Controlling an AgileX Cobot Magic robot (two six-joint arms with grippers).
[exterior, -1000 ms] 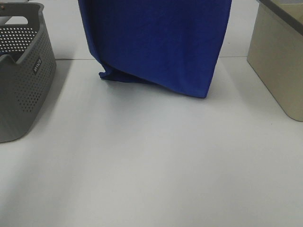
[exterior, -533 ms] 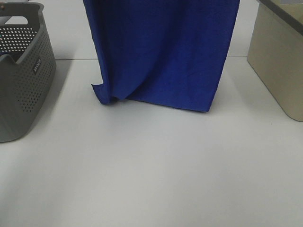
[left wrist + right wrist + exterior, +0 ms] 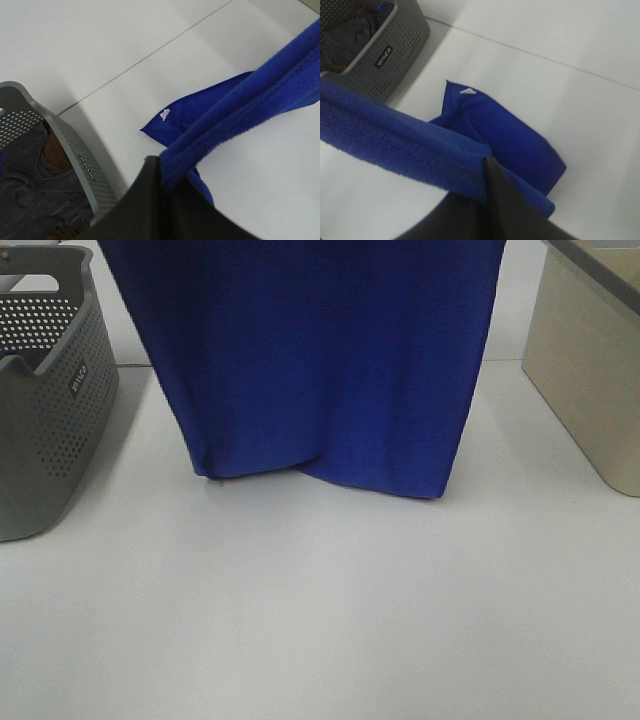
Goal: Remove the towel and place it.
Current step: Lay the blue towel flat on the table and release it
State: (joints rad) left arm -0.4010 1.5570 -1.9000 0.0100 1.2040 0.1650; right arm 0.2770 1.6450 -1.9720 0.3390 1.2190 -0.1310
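The royal-blue towel (image 3: 330, 360) hangs spread like a curtain over the middle of the white table (image 3: 320, 620). Its lower edge rests folded on the tabletop, and its top runs out of the exterior view. Both grippers are above that view's frame. In the left wrist view my left gripper (image 3: 162, 172) is shut on one upper corner of the towel (image 3: 250, 105). A white tag (image 3: 164, 114) shows on the part lying on the table. In the right wrist view my right gripper (image 3: 485, 185) is shut on the other upper corner of the towel (image 3: 395, 145), with the tag (image 3: 467, 91) below.
A grey perforated basket (image 3: 50, 410) stands at the left edge, holding dark clothes (image 3: 30, 170). It also shows in the right wrist view (image 3: 385, 45). A beige bin (image 3: 590, 360) stands at the right edge. White tabletop lies in front of the towel.
The towel has been stretched wider toward the left and the bunched fold on its left side has opened out. Its lower edge now lies a little nearer the front.
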